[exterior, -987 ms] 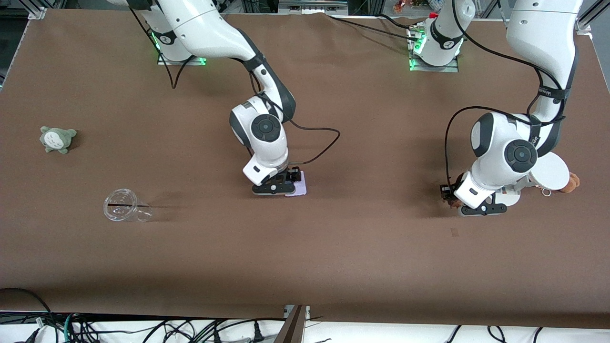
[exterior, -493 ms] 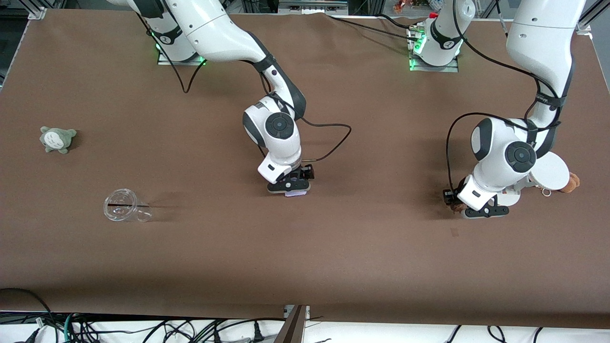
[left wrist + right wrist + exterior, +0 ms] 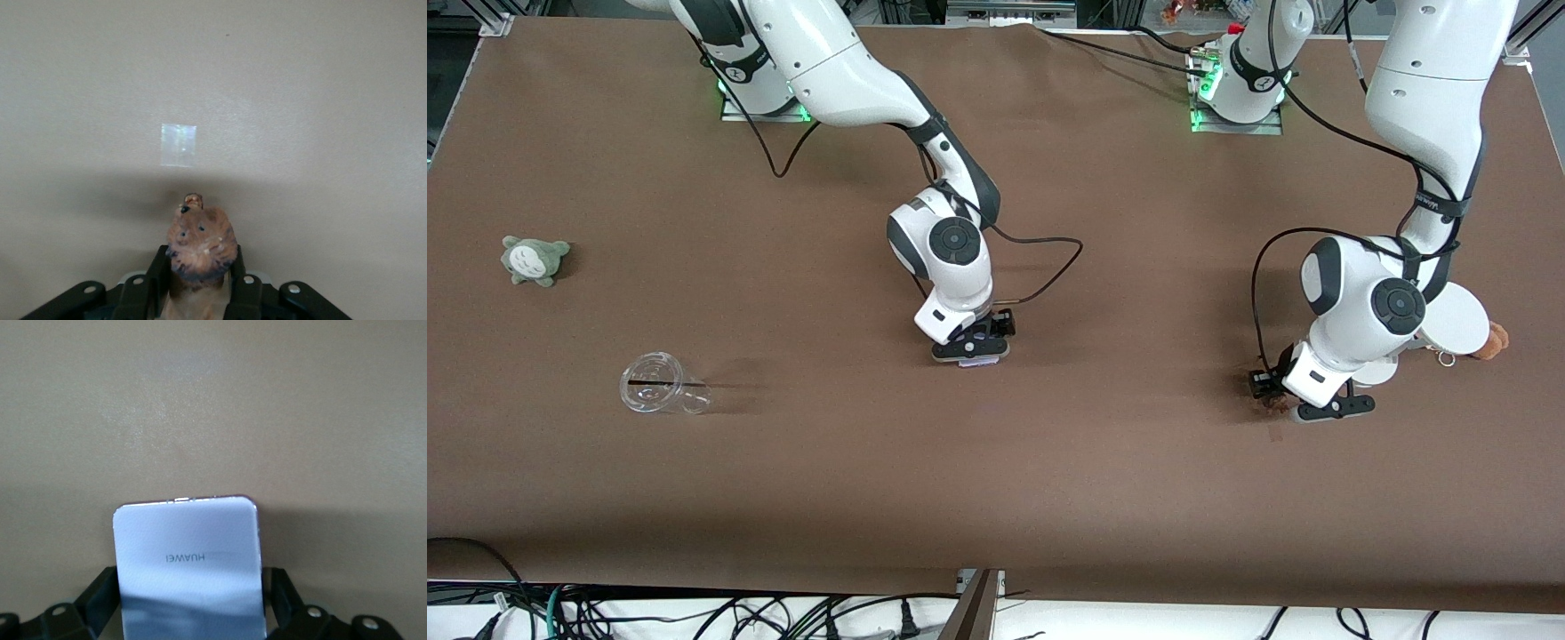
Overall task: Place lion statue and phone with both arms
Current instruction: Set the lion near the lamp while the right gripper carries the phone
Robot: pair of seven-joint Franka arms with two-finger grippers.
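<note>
My right gripper (image 3: 971,349) is open around the phone (image 3: 980,363), a pale lavender-white slab, low over the middle of the table. In the right wrist view the phone (image 3: 187,557) stands out between the black fingers (image 3: 100,593) of the gripper (image 3: 190,607). My left gripper (image 3: 1282,397) is shut on the lion statue (image 3: 1270,406) low over the table toward the left arm's end. In the left wrist view the orange-brown lion statue (image 3: 200,243) sits clamped between the fingers (image 3: 155,270) of the gripper (image 3: 198,280), dark head end outward.
A grey-green plush (image 3: 534,259) and a clear plastic cup (image 3: 660,384) on its side lie toward the right arm's end. A white round stand (image 3: 1454,318) and a tan plush (image 3: 1492,340) sit beside the left arm. A small pale patch (image 3: 179,144) marks the brown table (image 3: 1138,498).
My right gripper is open around the phone and has moved a little toward the left arm's end. My left gripper has shifted toward the front camera with the lion statue.
</note>
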